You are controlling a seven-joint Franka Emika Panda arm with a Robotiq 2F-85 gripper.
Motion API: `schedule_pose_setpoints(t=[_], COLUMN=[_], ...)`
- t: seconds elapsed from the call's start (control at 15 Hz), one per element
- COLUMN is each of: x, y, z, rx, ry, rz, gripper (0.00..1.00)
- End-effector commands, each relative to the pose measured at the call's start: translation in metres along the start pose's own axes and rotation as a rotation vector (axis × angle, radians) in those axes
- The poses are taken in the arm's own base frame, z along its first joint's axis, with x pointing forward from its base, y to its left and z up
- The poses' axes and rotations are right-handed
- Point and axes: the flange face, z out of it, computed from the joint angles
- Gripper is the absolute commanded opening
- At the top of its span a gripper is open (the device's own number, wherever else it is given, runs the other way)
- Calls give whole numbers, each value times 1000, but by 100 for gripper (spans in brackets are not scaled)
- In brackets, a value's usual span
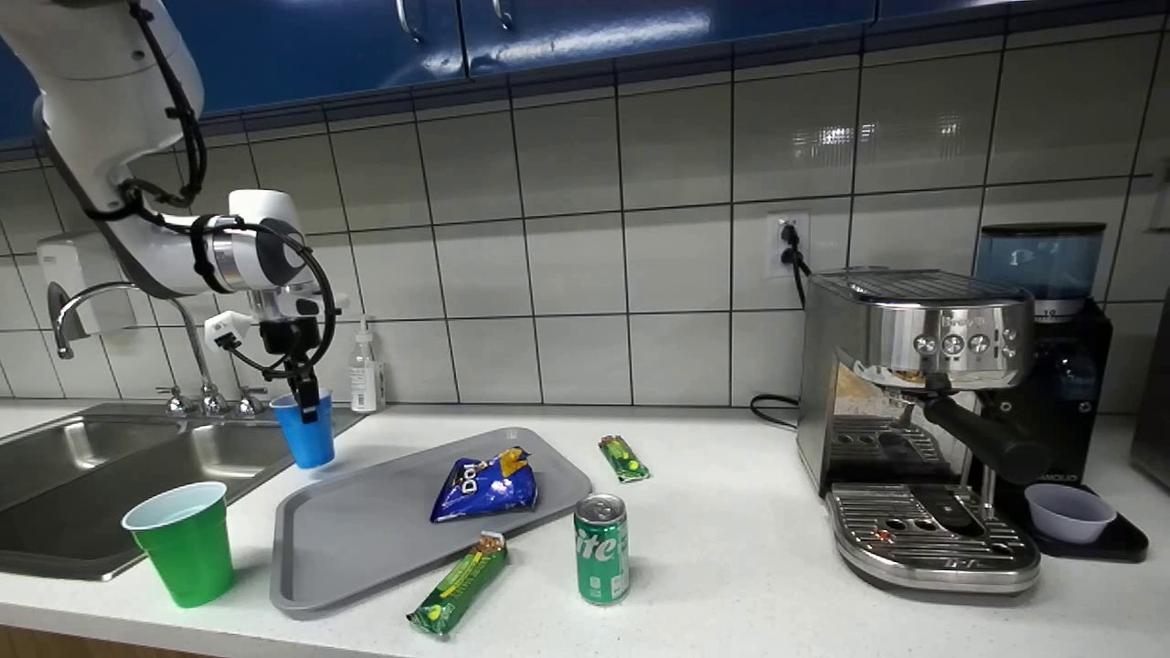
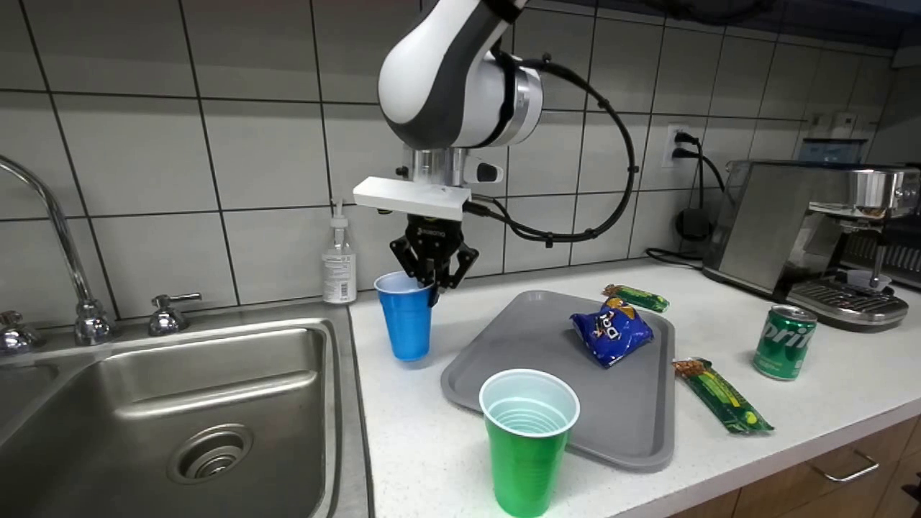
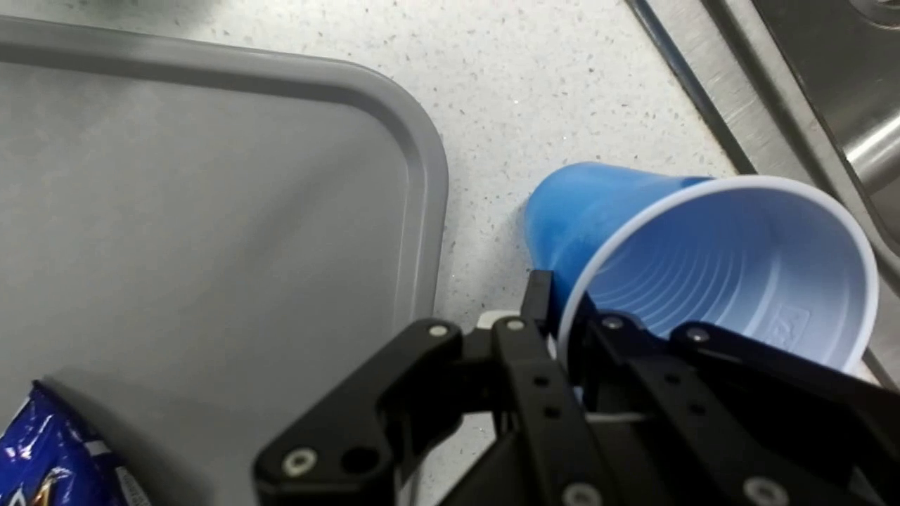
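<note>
My gripper (image 3: 564,299) points down at the blue cup (image 2: 407,327), and my fingers pinch its wall at the rim, on the side that faces the tray: one finger (image 3: 538,294) lies against the outside, the other dips inside the mouth. The cup leans somewhat, its mouth upward, and sits between the sink (image 2: 347,410) and the gray tray (image 2: 514,352); I cannot tell whether its base touches the counter (image 2: 403,446).

On the tray, well apart from my fingers, lies a shiny blue bag of chips (image 2: 611,333). A green cup (image 2: 529,453) stands upright by the corner of the tray nearest the sink's front edge, its pale inside showing. A snack bar (image 1: 460,587) in green wrapping lies just beside the tray's front edge, near an upright green soda can (image 1: 601,553). A second bar (image 1: 624,459) lies behind the tray, toward the tiled wall (image 1: 676,347).

Behind the blue cup, a clear soap bottle (image 2: 339,270) stands against the wall by the sink's back corner, and the tap (image 2: 92,324) rises from the sink's back edge. At the far end of the counter I see a steel coffee machine (image 1: 932,320), with a small pale bowl (image 1: 1069,514) next to it.
</note>
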Motion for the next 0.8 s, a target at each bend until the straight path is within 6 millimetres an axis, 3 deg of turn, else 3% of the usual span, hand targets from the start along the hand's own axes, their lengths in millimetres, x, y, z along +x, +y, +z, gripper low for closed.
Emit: schedule_pose_setpoints(t=[0.0, 0.4, 0.47, 0.53, 0.73], x=[4, 3, 3, 4, 4], y=[-12, -14, -12, -11, -4], z=[5, 13, 13, 12, 4], rx=[-8, -14, -18, -19, -26], ry=[-25, -30, -32, -30, -41], rz=[-5, -14, -17, -18, -63], gripper=[1, 1, 31, 32, 53])
